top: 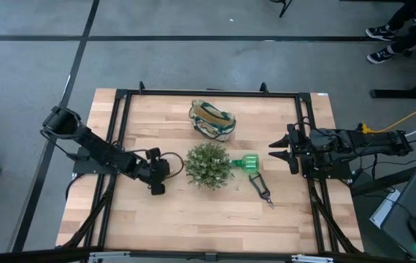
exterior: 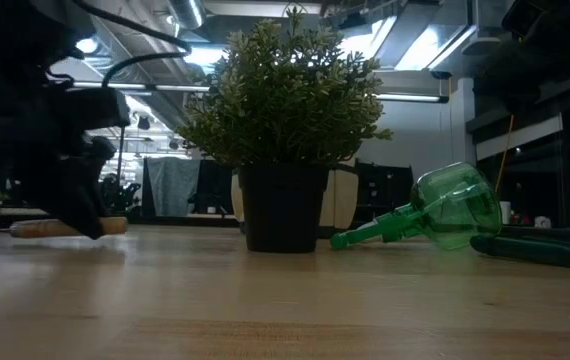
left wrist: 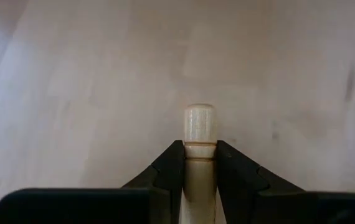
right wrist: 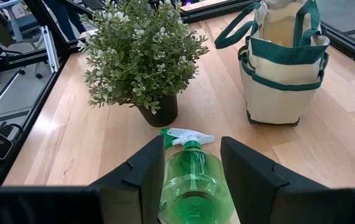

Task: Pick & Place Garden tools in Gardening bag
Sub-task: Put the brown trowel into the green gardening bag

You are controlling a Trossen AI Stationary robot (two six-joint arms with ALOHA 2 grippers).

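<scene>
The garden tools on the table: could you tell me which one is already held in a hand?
The pale wooden handle: the left hand is shut on it beside the plant. The green spray bottle and dark shears lie free.

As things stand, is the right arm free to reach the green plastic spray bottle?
Probably yes: the right gripper is open, facing the green plastic spray bottle lying on its side, with bare wooden table between. The bushy potted plant stands beyond it.

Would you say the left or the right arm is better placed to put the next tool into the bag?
Left, probably: the left gripper already clasps a wooden handle, while the right gripper waits open at the table edge.
</scene>
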